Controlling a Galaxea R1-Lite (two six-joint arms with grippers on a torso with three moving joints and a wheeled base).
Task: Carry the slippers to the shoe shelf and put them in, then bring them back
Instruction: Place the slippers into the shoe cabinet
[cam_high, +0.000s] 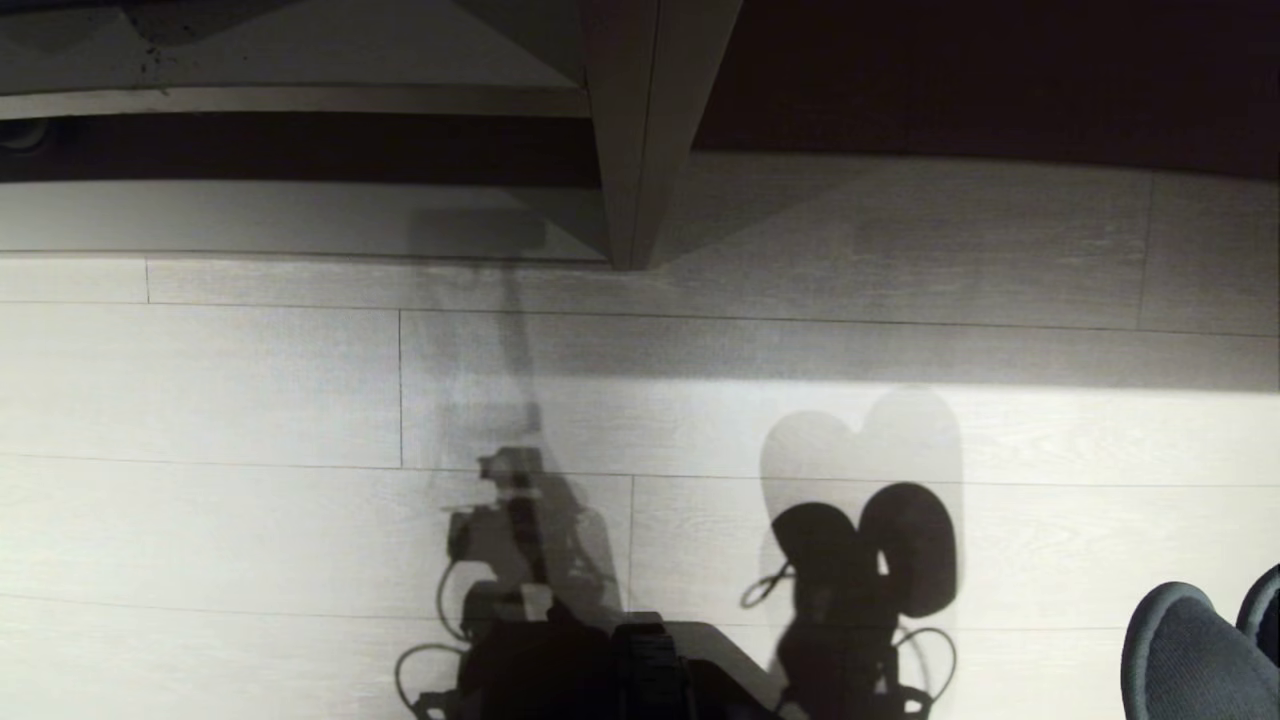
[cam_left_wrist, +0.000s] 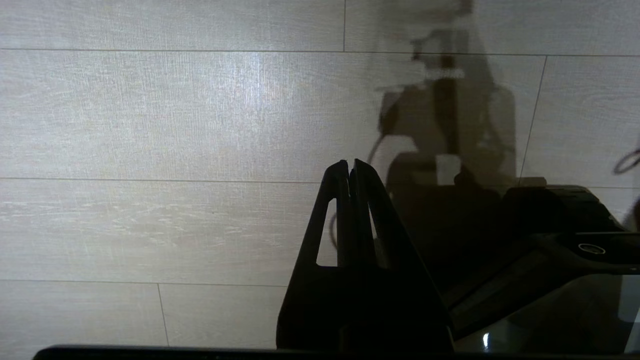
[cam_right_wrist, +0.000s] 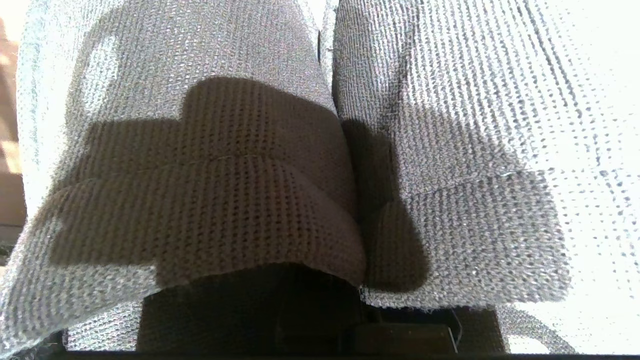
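Slippers (cam_right_wrist: 320, 165) fill the right wrist view, pressed side by side against the right gripper, which is clamped on them; left gripper (cam_left_wrist: 350, 167) hangs closed over the floor (cam_left_wrist: 150, 125).

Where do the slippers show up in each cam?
Head view: slippers at the bottom right corner, toes poking in above the pale plank floor.
Left wrist view: not in it; only the shut left claw over the floor.
Right wrist view: both slippers fill the picture, side by side, knit fabric close up.
Shared landmark: the robot's shadow on the floor, in head and left wrist views.
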